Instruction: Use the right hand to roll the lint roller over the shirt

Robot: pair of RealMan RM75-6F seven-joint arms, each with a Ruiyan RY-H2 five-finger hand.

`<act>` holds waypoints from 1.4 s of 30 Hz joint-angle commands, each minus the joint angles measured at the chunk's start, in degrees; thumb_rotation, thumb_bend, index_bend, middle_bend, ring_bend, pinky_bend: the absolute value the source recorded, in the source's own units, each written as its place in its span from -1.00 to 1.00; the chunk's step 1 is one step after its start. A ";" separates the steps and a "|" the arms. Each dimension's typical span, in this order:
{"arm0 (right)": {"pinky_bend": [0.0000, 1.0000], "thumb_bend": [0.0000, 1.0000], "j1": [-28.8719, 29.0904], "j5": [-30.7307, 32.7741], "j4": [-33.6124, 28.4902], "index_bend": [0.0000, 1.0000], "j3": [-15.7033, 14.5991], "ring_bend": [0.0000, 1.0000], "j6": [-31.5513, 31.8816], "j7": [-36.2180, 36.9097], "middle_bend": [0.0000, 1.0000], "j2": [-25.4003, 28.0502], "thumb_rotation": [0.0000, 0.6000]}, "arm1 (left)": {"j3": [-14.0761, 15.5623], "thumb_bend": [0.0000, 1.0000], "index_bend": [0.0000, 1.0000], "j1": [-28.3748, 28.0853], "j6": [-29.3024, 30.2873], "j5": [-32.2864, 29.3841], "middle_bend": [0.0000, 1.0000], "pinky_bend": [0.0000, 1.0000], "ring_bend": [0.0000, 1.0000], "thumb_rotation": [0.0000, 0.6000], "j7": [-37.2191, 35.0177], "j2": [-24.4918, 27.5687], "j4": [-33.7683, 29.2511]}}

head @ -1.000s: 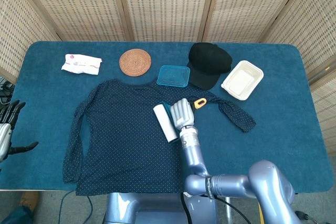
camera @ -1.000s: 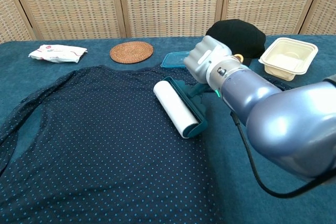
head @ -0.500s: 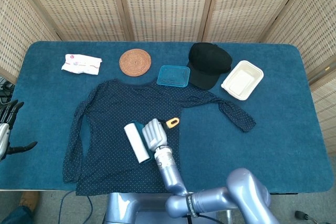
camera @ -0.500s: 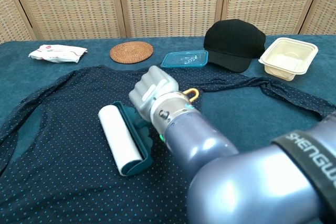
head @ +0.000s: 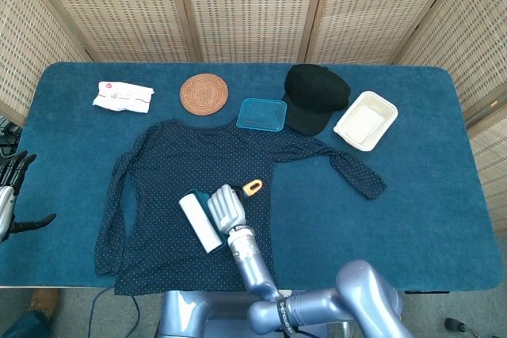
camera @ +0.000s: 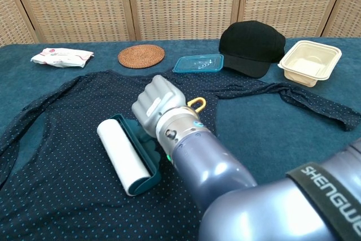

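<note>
Woven screens back a blue-covered table, where a navy dotted shirt lies spread flat. On its lower middle rests the lint roller: a white sticky drum in a teal frame, with an orange loop at the handle's end. The right hand grips its handle, fingers wrapped around it. The left hand hangs off the table's left edge, fingers apart, holding nothing.

A staged robot test area rather than a lived-in room: a desk draped in blue cloth, closed in by woven folding screens, with unrelated household items laid out in a row, including a black cap and a woven coaster
</note>
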 commanded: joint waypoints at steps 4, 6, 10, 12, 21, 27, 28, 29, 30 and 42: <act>1.00 0.72 -3.85 -1.09 -0.86 0.44 -1.23 1.00 0.99 2.17 1.00 4.92 1.00 | 0.08 -1.00 -1.00 0.05 0.18 0.27 -1.00 -1.00 -1.00 1.00 0.16 0.09 -0.39; 1.00 0.72 -5.41 -1.11 -0.94 0.44 -1.80 1.00 1.14 2.91 1.00 6.95 1.00 | 0.13 -1.00 -1.00 0.09 0.36 0.42 -1.00 -1.00 -1.00 1.00 0.43 0.04 -0.54; 1.00 0.72 -8.48 -0.81 -0.88 0.44 -2.63 1.00 1.44 4.52 1.00 10.54 1.00 | 0.25 -1.00 -1.00 0.03 0.29 0.43 -1.00 -1.00 -1.00 1.00 1.04 -0.11 -0.78; 1.00 0.71 -9.44 -0.70 -1.01 0.44 -2.59 1.00 1.44 5.11 1.00 11.75 1.00 | 0.28 -1.00 -1.00 0.04 0.33 0.43 -1.00 -1.00 -1.00 1.00 1.32 -0.15 -0.88; 1.00 -0.84 -12.15 0.49 -5.09 -0.83 -0.52 1.00 0.89 8.64 1.00 14.71 1.00 | 0.51 -1.00 -1.00 0.16 0.66 0.86 -1.00 -1.00 -1.00 1.00 1.90 -0.14 -1.33; 1.00 -1.00 -13.92 -1.73 -10.00 -1.00 0.11 1.00 1.11 13.35 1.00 17.83 1.00 | 0.61 -1.00 -1.00 0.28 0.82 1.06 -1.00 -1.00 -1.00 1.00 1.64 -0.05 -1.22; 1.00 -1.00 -14.19 -2.12 -10.61 -1.00 0.05 1.00 1.21 13.89 1.00 18.34 1.00 | 0.62 -1.00 -1.00 0.29 0.81 1.08 -1.00 -1.00 -1.00 1.00 1.61 -0.04 -1.18; 1.00 -1.00 -15.02 -3.75 -12.25 -1.00 -0.19 1.00 1.64 15.81 1.00 19.91 1.00 | 0.68 -1.00 -1.00 0.35 0.87 1.12 -1.00 -1.00 -1.00 1.00 1.58 -0.02 -1.11; 1.00 -1.00 -15.95 -6.11 -13.68 -1.00 -0.97 1.00 1.82 18.08 0.99 21.65 1.00 | 0.74 -1.00 -1.00 0.45 0.98 1.18 -1.00 -1.00 -1.00 1.00 1.54 -0.03 -1.10; -1.00 -1.00 -32.65 -38.69 -15.14 -1.00 -14.62 -0.99 6.59 66.25 -0.96 45.25 1.00 | 3.06 -1.00 -1.00 2.60 6.31 7.86 -1.00 -1.00 -1.00 1.00 2.36 -3.81 1.55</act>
